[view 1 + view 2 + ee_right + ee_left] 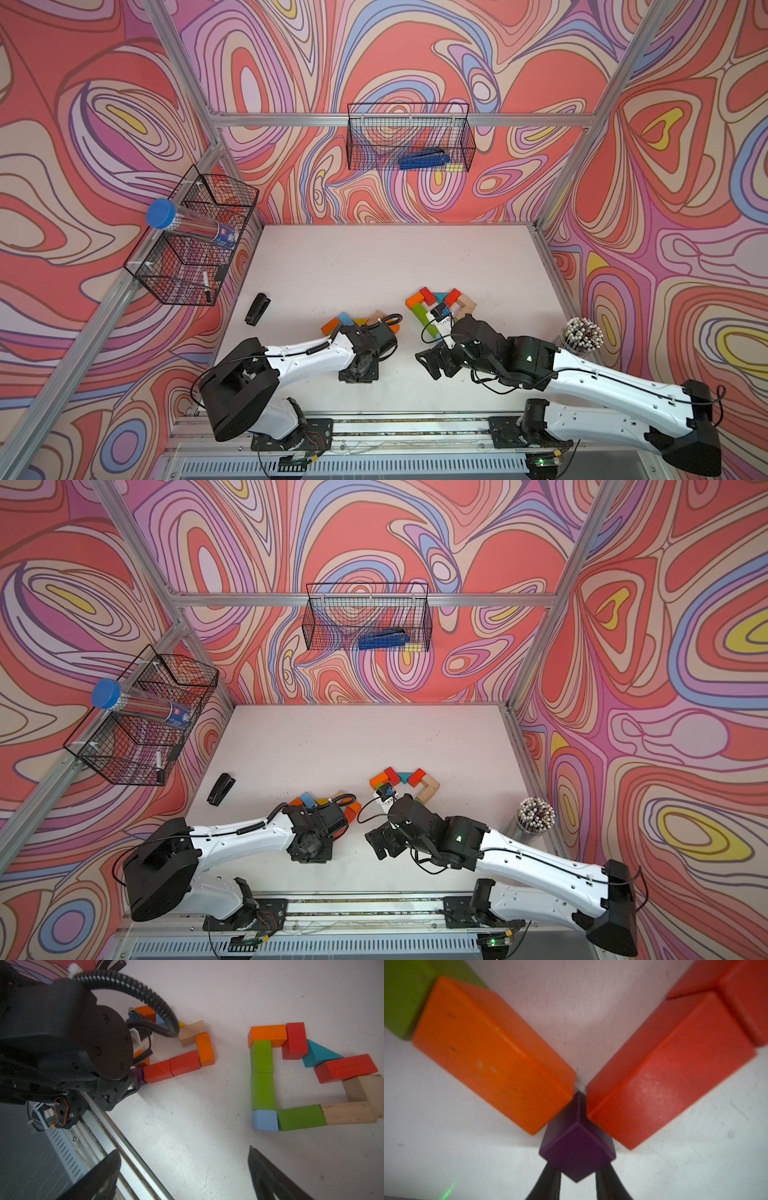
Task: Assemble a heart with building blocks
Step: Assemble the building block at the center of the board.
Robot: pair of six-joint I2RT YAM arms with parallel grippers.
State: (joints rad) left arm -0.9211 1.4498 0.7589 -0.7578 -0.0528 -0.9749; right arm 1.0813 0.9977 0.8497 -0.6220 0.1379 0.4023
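left hand (577, 1169) grips purple cube (577, 1147); hidden overhead

Nothing legible is showing anywhere. The clear tube (195, 226) lying across the top of the side wire basket (174, 286) is carrying a blue label (226, 240) with a small red-and-white mark, too small to read. A white sticker (48, 1113) on a small circuit board (54, 1116) is showing print too blurred to make out.
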